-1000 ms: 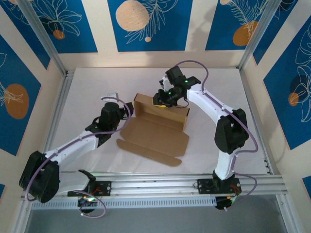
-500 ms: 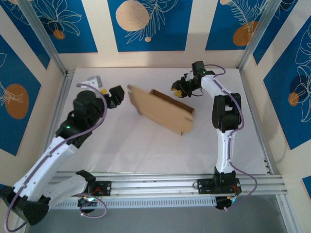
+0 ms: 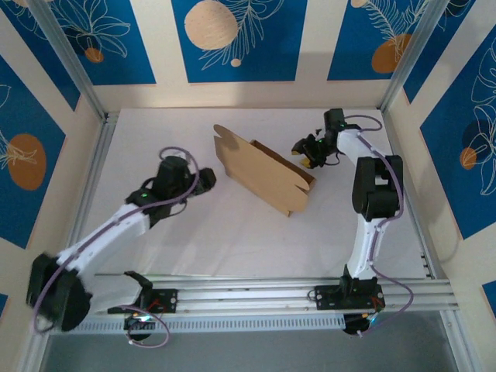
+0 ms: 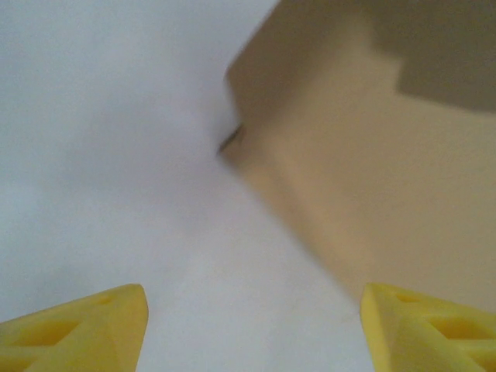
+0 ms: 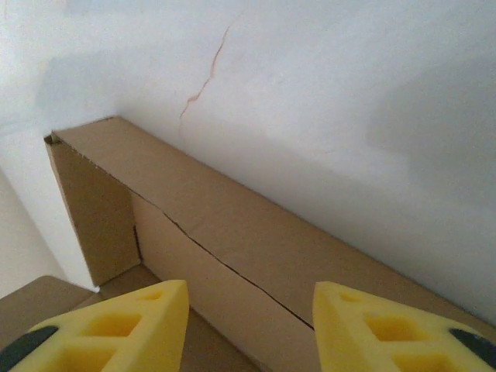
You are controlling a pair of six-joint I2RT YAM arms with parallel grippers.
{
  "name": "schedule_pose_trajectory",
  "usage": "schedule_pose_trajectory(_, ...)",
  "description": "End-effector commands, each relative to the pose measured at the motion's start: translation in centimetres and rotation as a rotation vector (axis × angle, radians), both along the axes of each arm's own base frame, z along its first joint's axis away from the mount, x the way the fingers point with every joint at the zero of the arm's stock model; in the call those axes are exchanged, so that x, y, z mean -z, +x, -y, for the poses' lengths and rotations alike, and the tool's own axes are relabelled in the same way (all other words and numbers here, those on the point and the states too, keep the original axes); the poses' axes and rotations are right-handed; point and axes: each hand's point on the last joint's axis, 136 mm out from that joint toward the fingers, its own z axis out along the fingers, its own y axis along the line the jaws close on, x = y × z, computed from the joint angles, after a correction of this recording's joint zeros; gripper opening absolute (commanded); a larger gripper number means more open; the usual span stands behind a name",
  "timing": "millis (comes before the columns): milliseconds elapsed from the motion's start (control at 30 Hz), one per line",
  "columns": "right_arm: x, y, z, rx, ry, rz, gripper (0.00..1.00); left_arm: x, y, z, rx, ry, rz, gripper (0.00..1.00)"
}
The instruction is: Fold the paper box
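The paper box (image 3: 260, 177) sits near the middle of the white table (image 3: 232, 240), running from far left to near right. One broad brown panel is raised and tilted, facing the near left side, and a notched flap sticks up at its far left end.

The left gripper (image 3: 204, 180) is just left of the box, apart from it. In the left wrist view its yellow fingertips (image 4: 85, 333) are spread wide with only bare table between them, and the cardboard (image 4: 372, 155) is ahead and to the right – blurred, so I cannot tell which flap it is.

The right gripper (image 3: 304, 148) hovers near the box's far right corner. From its wrist camera the gripper (image 5: 249, 325) has its jaws parted and pinches nothing. Beyond them stands a long side wall of the box (image 5: 232, 232), with a crease line along it and a short end wall at the left. A thin reddish mark (image 5: 208, 74) crosses the table behind.
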Motion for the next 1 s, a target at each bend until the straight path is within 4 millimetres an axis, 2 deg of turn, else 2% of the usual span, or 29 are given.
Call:
schedule_pose_trajectory(0,-0.3,-1.0,2.6,0.070,-0.109,0.004,0.51,-0.3,0.6,4.7,0.087,-0.146,-0.038,0.72)
schedule_pose_trajectory(67,0.4,-2.2,3.2,0.080,-0.146,-0.031,0.52,0.0,1.8,6.2,0.112,-0.138,-0.036,0.73)
schedule_pose_trajectory(167,1.4,-4.2,2.8,0.074,-0.138,-0.078,0.53,0.2,4.3,8.2,0.125,-0.139,-0.040,0.75)
schedule_pose_trajectory(300,1.5,-6.9,0.9,0.075,-0.038,-0.096,0.54,0.3,7.7,11.4,0.192,-0.127,-0.064,0.77)
schedule_pose_trajectory(433,0.8,-10.1,-2.7,0.040,0.088,-0.115,0.55,0.9,11.6,13.0,0.225,-0.136,-0.085,0.79)
schedule_pose_trajectory(500,0.1,-11.6,-4.8,0.008,0.118,-0.116,0.55,1.5,13.2,12.8,0.227,-0.142,-0.110,0.79)
schedule_pose_trajectory(567,-0.9,-13.4,-7.8,-0.057,0.143,-0.097,0.56,1.2,14.8,12.5,0.247,-0.162,-0.096,0.80)
schedule_pose_trajectory(667,-2.2,-15.7,-12.2,-0.180,0.186,-0.060,0.58,0.2,16.9,10.3,0.246,-0.142,-0.073,0.82)
schedule_pose_trajectory(733,-2.6,-16.8,-13.1,-0.205,0.161,-0.056,0.60,-0.9,18.0,7.3,0.198,-0.118,-0.044,0.84)
schedule_pose_trajectory(867,-4.3,-16.2,-10.8,-0.159,0.067,0.029,0.65,-3.7,18.8,0.6,0.059,-0.077,0.034,0.87)
schedule_pose_trajectory(967,-6.5,-14.8,-8.9,-0.175,-0.058,0.166,0.69,-5.5,17.9,-2.4,0.002,-0.036,0.081,0.88)
